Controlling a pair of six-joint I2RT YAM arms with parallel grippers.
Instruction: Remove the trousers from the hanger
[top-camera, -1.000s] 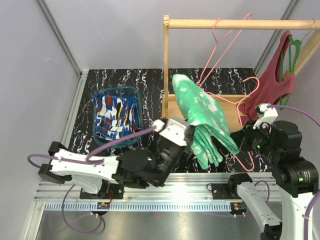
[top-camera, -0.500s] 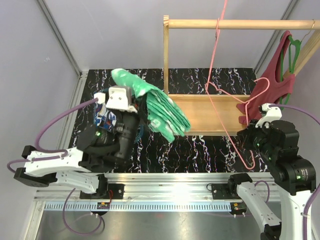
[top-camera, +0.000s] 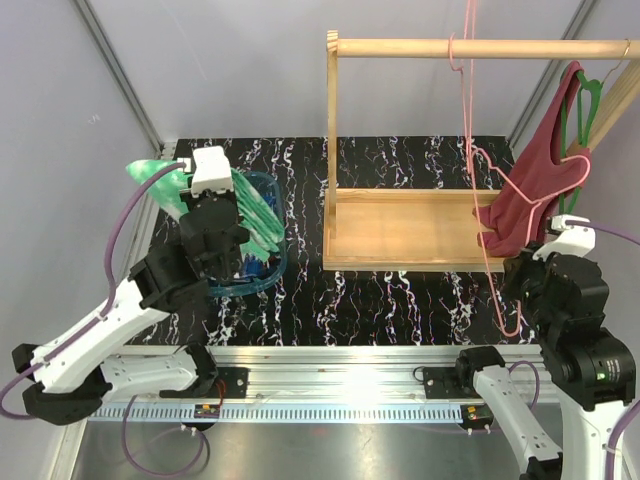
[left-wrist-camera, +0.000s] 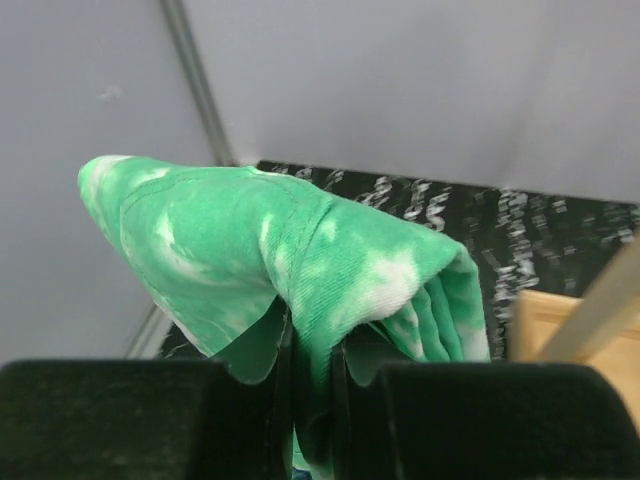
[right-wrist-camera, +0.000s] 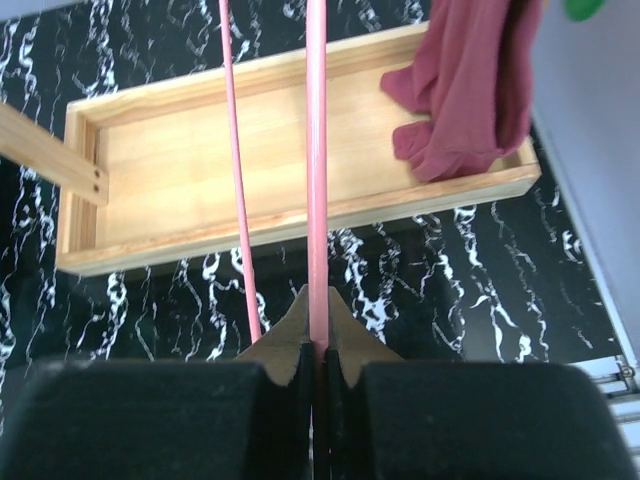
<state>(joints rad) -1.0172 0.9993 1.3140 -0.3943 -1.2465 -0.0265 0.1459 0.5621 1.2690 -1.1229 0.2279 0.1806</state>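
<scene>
Left wrist: left pincer (left-wrist-camera: 310, 385) clamped on green trousers (left-wrist-camera: 330, 255); right wrist: right pincer (right-wrist-camera: 317, 352) pinching pink hanger (right-wrist-camera: 316, 150).

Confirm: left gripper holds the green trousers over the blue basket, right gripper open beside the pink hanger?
No. The right gripper is shut on the pink hanger, not open beside it, as the right wrist view shows. The left gripper does hold the green trousers over the blue basket.

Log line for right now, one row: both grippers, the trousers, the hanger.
left gripper: shut on green trousers, held up over the blue basket | right gripper: shut on pink hanger | hanger: bare, hooked on wooden rail
</scene>
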